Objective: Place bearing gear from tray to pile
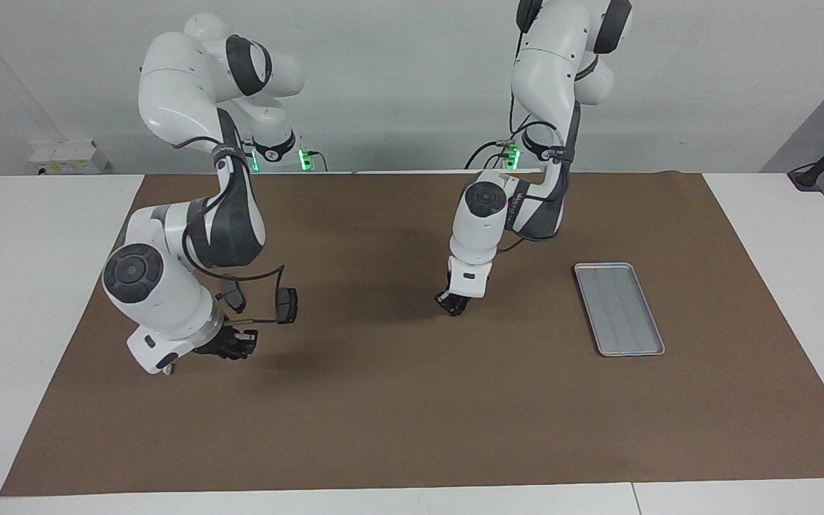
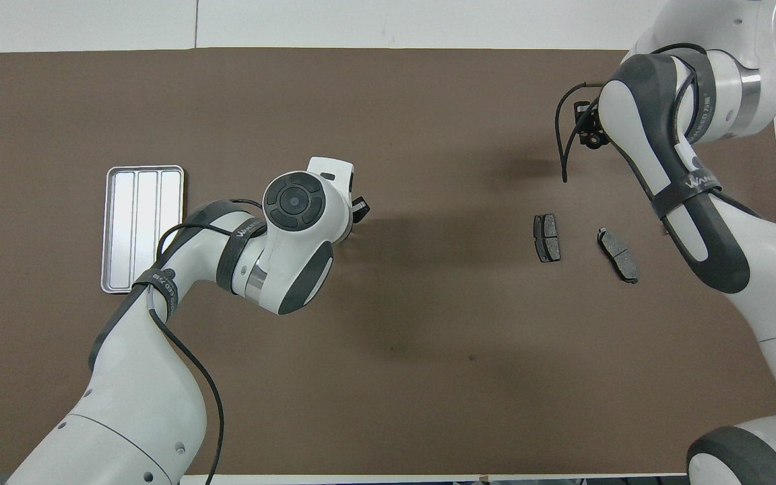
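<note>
The tray (image 1: 619, 308) lies bare. The right gripper (image 1: 229, 347), apparently gripping a small dark part, hangs beyond the two brake pads, toward the far edge of the mat; the left gripper (image 1: 453, 303) waits, pinched closed.

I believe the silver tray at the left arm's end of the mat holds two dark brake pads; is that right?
Not quite: the tray is empty. The two brake pads lie on the mat toward the right arm's end, as the overhead view shows.
</note>
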Available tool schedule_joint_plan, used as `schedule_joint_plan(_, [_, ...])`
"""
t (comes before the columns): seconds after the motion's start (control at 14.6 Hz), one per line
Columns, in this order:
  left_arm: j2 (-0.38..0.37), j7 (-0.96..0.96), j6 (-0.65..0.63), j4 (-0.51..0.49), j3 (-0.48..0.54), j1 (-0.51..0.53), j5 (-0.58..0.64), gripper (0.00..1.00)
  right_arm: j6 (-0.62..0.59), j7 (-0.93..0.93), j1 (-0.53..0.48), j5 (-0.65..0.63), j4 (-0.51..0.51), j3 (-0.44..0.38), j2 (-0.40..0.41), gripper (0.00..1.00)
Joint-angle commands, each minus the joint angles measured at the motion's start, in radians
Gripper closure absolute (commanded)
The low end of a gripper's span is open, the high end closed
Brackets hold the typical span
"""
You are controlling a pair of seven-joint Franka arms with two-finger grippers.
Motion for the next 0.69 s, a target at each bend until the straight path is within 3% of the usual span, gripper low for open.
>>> schedule_joint_plan(0.0, [-0.002, -0.018, 0.028, -0.018, 0.017, -0.017, 0.007, 1.0, 0.047, -0.026, -0.023, 0.002, -0.023, 0.013, 0.026, 1.0])
schedule_joint_plan(0.07, [-0.002, -0.02, 0.026, -0.017, 0.017, -0.017, 0.007, 0.68, 0.056, -0.024, -0.023, 0.002, -0.025, 0.013, 0.034, 1.0])
schedule_joint_plan(0.14, [-0.002, -0.018, 0.013, -0.015, 0.02, -0.017, 0.007, 0.1, 0.07, -0.026, -0.026, 0.002, -0.025, 0.013, 0.042, 1.0])
schedule_joint_plan(0.21, [-0.004, -0.018, -0.004, -0.006, 0.025, -0.017, 0.008, 0.0, 0.085, -0.026, -0.03, 0.002, -0.03, 0.013, 0.051, 1.0])
schedule_joint_plan(0.41, [-0.02, -0.009, -0.108, 0.051, 0.028, 0.016, 0.06, 0.0, 0.137, -0.046, -0.033, 0.0, -0.049, 0.012, 0.063, 1.0])
schedule_joint_plan(0.62, [-0.14, 0.053, -0.177, 0.034, 0.029, 0.123, 0.068, 0.0, 0.147, -0.047, -0.033, 0.002, -0.05, 0.012, 0.079, 1.0])
